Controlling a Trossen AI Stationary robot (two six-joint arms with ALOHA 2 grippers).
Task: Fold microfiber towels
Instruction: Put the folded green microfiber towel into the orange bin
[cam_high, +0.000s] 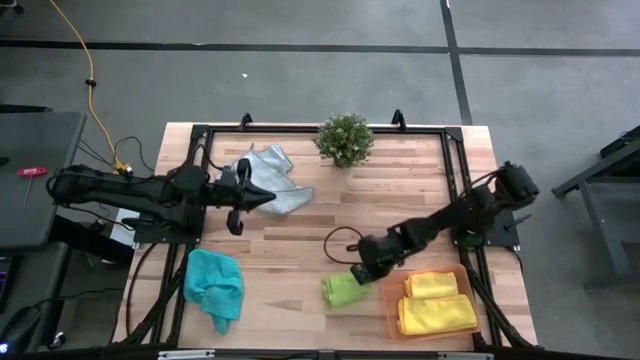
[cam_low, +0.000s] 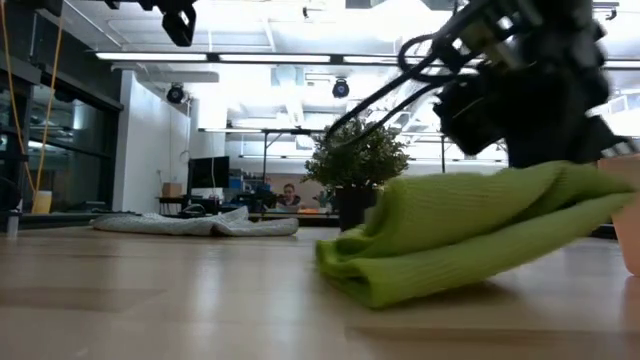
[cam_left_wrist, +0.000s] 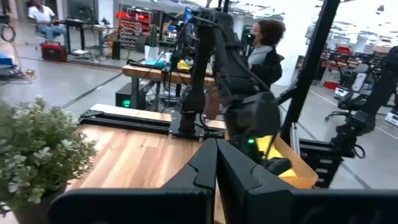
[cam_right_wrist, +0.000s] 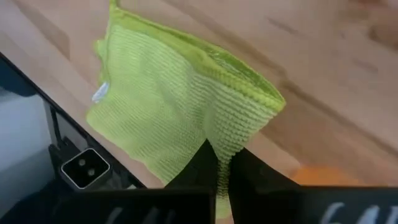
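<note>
Right gripper (cam_high: 362, 272) is down low at the front right of the table (cam_high: 300, 250), fingers pressed together with an edge of the lime green towel (cam_high: 342, 289) pinched between them. You can see it best in the right wrist view, where the lime green cloth (cam_right_wrist: 180, 106) runs straight into the slot between the two dark fingers (cam_right_wrist: 199, 168). That towel is folded over into a thick little bundle and in the low view it sits on the wood (cam_low: 470, 235), its right end angled up toward the dark gripper above it.

Just to the right of it is the orange tray (cam_high: 388, 310), with the two yellow towels (cam_high: 436, 303) already folded and lying inside it, one smaller bundle behind a wider one. The green towel lies just beside the tray's left edge, I can't tell if it actually touches.

Across the table, the left gripper (cam_high: 238, 200) is hanging over the back left area with its fingers closed on nothing, right next to the light grey towel (cam_high: 272, 178), which is spread out loose and rumpled. The teal towel (cam_high: 214, 288) is crumpled at the front left, well apart from everything else. Small potted plant (cam_high: 345, 139) sits at the back edge, about middle.

Left wrist view also catches a person (cam_left_wrist: 264, 53) standing in the room beyond the table.
</note>
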